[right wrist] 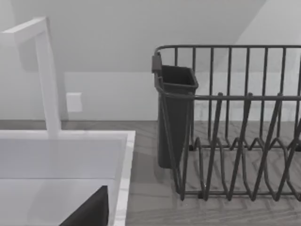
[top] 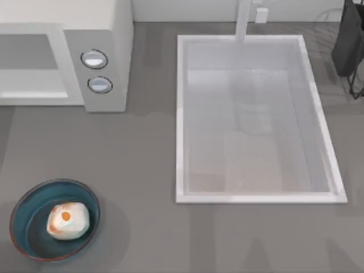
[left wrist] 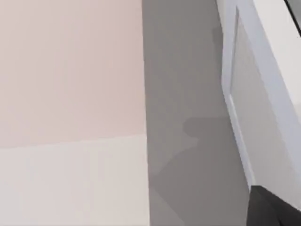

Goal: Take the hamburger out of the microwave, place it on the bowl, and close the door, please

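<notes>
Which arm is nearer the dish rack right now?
Right, probably. The right arm's wrist view looks at the dish rack from close, beside the sink; the left arm's looks at grey counter and a white panel, apparently elsewhere.

The microwave (top: 68, 51) is cut off by the top view's left and upper edges; its door cannot be made out, so whether it stands open or shut cannot be told. The bowl (top: 25, 213) runs close to the lower edge, and the underside of the hamburger (top: 68, 220) is hidden inside it. The dish rack (top: 351, 45) is cropped at the right edge, and in the right wrist view too. The faucet (top: 244, 20) is cut by the upper edge. A dark shape (left wrist: 273, 207) at the left wrist view's corner is too cropped to identify.
</notes>
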Robot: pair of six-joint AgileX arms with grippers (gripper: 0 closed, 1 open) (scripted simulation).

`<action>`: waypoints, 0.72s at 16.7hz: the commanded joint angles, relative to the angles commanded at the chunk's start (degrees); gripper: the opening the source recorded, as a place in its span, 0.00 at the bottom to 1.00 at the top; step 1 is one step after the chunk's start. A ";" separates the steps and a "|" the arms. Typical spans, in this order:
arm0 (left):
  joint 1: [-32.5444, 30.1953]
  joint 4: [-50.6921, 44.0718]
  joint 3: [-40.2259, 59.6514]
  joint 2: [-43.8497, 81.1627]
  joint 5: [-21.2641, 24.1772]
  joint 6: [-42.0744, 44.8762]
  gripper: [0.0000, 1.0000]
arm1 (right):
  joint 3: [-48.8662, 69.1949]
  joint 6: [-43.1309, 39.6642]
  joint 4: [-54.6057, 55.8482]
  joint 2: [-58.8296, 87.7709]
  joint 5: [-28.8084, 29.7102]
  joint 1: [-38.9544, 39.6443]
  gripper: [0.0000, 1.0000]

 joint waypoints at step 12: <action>6.91 -2.89 7.21 18.97 1.32 5.62 0.00 | 0.00 0.00 0.00 0.00 0.00 0.00 1.00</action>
